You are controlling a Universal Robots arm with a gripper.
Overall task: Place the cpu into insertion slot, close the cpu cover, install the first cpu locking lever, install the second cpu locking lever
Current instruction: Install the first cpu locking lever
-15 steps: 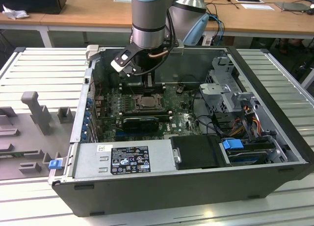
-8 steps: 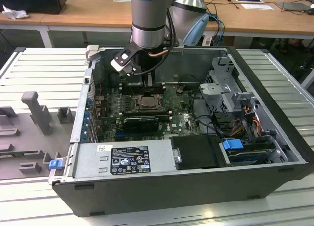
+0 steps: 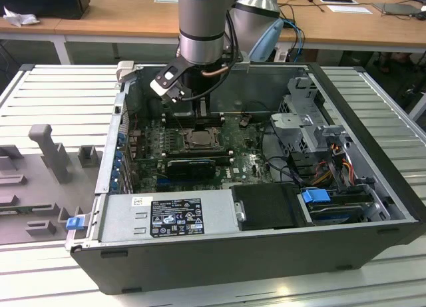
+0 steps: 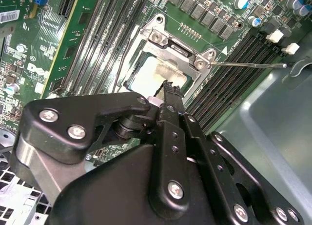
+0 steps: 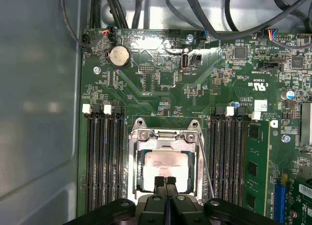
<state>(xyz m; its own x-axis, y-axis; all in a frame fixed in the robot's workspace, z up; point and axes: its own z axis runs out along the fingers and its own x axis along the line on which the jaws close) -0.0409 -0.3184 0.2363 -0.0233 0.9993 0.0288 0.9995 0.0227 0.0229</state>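
- Now, black two-finger gripper (image 5: 164,182): tips pressed together, empty, over pale silver square cpu (image 5: 163,162).
- Cpu sits in black-framed insertion slot (image 5: 131,166), mid green circuit board (image 5: 146,91); grey metal cpu cover (image 5: 163,135) closed.
- Thin wire locking lever (image 5: 205,161) looks unlatched: lever step likely in hand, needing steady push.

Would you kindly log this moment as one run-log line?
cpu: seated in insertion slot | cpu cover: down over it | gripper: jaws shut, above cpu edge | locking lever: wire beside cover
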